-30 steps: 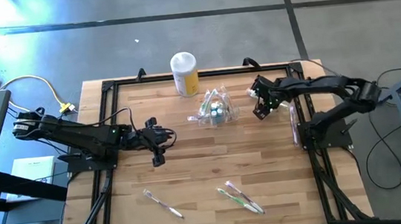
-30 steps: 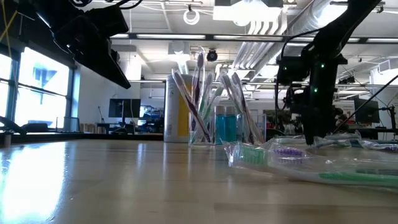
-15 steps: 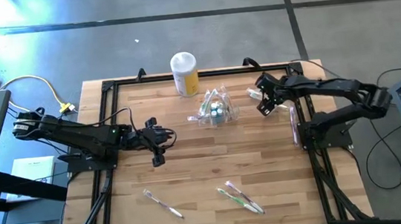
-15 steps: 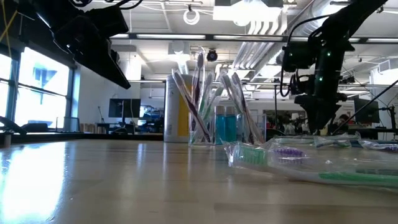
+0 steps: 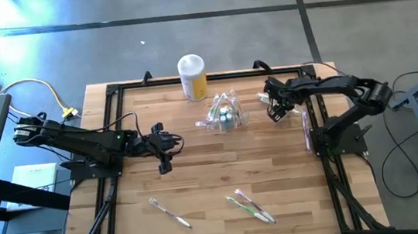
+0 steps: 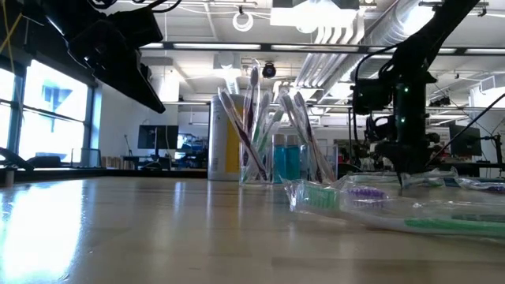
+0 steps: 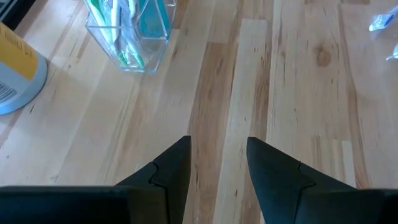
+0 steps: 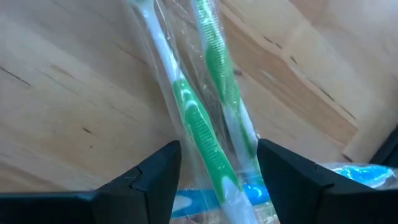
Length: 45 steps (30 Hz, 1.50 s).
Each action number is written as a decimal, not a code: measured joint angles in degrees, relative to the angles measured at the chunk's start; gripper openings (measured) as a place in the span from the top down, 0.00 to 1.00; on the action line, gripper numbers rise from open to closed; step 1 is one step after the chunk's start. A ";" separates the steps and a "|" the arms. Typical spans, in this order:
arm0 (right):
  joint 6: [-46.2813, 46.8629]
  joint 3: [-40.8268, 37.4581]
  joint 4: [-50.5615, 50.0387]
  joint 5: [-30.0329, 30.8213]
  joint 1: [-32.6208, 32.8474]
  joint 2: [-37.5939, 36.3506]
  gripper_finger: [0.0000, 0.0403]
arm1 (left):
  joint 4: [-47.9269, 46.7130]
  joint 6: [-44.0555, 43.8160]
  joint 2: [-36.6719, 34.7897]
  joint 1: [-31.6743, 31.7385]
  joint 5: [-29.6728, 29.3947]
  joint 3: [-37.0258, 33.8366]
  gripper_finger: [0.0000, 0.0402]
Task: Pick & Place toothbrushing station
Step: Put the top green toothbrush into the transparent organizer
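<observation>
While the toothbrushing station (image 5: 224, 112) stands untouched at the table's (image 5: 199, 172) far middle beside the yellow canister (image 5: 192, 77), the right gripper (image 5: 274, 110) — spread, empty — has dipped back over wrapped toothbrushes (image 8: 205, 124); no grasp yet. Left gripper (image 5: 163, 143) waits, spread, well apart.

Setting, as I read it: robotics lab in an open industrial hall. Evidence: wooden table (image 5: 196, 145) with a black frame standing on bare concrete floor (image 5: 185, 34); beyond the table, exposed ceiling ducts (image 6: 347, 35), strip lights, monitors (image 6: 162, 136) and large windows (image 6: 47, 102).
</observation>
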 joint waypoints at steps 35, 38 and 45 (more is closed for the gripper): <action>7.85 -0.30 -2.68 1.91 22.25 -22.13 0.90 | 6.47 -1.50 0.00 0.00 0.03 -5.55 0.63; 8.45 -0.30 1.72 2.28 26.77 -24.57 0.91 | 6.50 -1.51 0.00 -0.01 0.03 -5.55 0.63; 6.61 -0.23 14.08 8.19 37.24 -26.00 0.94 | 6.49 -1.51 0.00 0.00 0.89 -5.55 0.63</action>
